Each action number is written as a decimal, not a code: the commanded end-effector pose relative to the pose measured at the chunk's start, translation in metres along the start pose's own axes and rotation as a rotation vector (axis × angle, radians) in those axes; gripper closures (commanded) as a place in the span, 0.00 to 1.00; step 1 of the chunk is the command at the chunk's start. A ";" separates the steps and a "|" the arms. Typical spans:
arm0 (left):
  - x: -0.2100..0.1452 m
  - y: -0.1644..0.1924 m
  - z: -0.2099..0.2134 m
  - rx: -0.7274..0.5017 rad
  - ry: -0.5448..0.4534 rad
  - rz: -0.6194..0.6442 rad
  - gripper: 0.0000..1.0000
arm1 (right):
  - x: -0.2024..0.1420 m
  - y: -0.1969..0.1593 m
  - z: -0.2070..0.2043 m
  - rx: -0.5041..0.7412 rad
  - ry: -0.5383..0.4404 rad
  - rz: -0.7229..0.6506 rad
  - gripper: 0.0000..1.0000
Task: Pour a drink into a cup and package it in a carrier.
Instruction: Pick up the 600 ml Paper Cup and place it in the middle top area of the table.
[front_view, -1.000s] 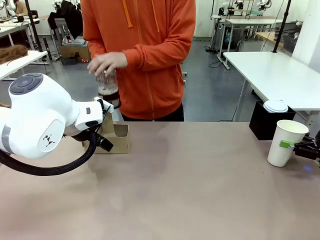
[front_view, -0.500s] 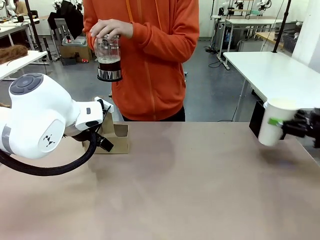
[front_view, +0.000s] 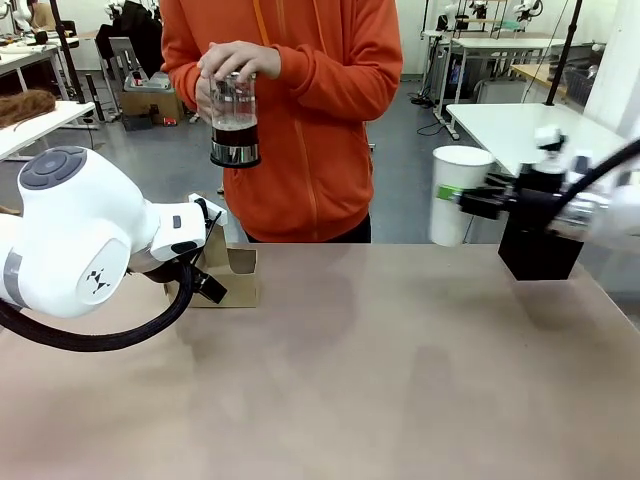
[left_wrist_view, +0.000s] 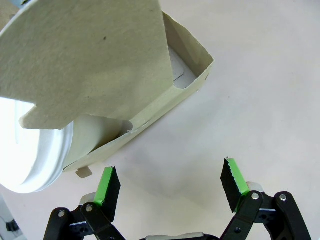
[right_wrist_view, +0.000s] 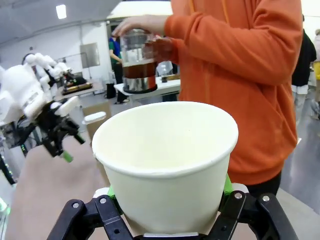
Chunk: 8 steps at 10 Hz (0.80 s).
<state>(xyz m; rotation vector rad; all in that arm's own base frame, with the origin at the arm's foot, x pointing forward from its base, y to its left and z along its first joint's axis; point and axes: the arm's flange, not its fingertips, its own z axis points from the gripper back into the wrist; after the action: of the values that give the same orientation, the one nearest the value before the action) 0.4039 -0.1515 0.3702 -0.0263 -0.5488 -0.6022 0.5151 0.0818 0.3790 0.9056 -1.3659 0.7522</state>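
The right gripper (front_view: 452, 194), clamped on the upright, lidless white paper cup (front_view: 458, 215) at centre-right, holds it right of and below the clear glass pot (front_view: 234, 100) of dark brown drink (front_view: 235, 136) in the person's hand (front_view: 240, 60).

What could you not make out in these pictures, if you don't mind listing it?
- Carrier, front view: mostly behind the left arm; its holes hidden.
- Pot, front view: top covered by the person's hand.
- Right gripper, front view: motion-blurred; right wrist view, it hides the cup's base.
- White round thing, left wrist view: cut by the edge, behind the carrier's wall.
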 end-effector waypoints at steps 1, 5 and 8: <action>0.000 0.000 0.000 -0.001 -0.001 0.001 0.00 | -0.023 -0.027 -0.038 -0.091 -0.023 0.037 0.20; 0.000 0.000 0.000 -0.001 -0.001 0.001 0.00 | -0.074 -0.033 -0.067 -0.121 -0.037 0.032 0.20; 0.000 0.000 0.000 -0.001 -0.001 0.001 0.00 | -0.074 -0.034 -0.065 -0.040 -0.044 0.002 0.20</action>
<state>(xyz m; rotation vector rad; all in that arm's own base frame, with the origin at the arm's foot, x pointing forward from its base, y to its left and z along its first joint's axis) 0.4040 -0.1513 0.3702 -0.0261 -0.5489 -0.6017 0.5672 0.1264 0.2968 0.8602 -1.4098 0.6865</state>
